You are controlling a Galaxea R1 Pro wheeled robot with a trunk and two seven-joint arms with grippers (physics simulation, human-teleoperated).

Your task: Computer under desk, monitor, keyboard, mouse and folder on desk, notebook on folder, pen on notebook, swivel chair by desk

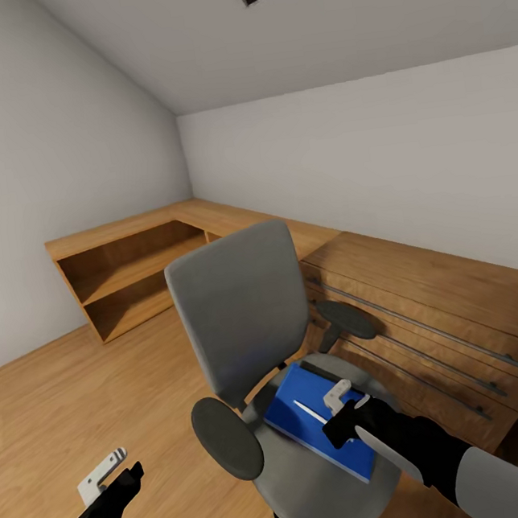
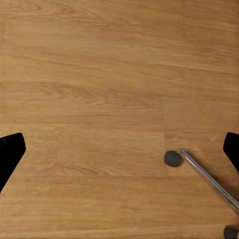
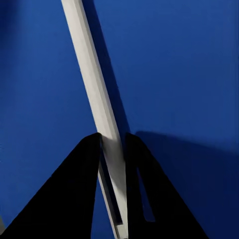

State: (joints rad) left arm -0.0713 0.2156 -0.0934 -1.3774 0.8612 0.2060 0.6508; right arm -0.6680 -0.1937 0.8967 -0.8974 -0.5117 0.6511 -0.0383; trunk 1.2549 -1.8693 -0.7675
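A grey swivel chair (image 1: 241,310) stands in front of the wooden desk (image 1: 229,214). On its seat lies a blue notebook (image 1: 313,439), with a dark edge showing beneath its far side. A thin white pen (image 1: 310,411) rests across the blue cover. My right gripper (image 1: 336,411) is over the seat, shut on the pen's near end. In the right wrist view the black fingers (image 3: 84,164) pinch the pen (image 3: 92,84) against the blue cover (image 3: 189,64). My left gripper (image 1: 107,476) hangs open over the floor, left of the chair.
Wooden floor (image 2: 99,74) spreads below the left gripper (image 2: 119,149), with a chrome chair leg (image 2: 204,174) and its caster (image 2: 173,158) close by. The desk has open shelves (image 1: 132,283) at the left and drawers (image 1: 429,327) right of the chair. Armrests (image 1: 226,437) flank the seat.
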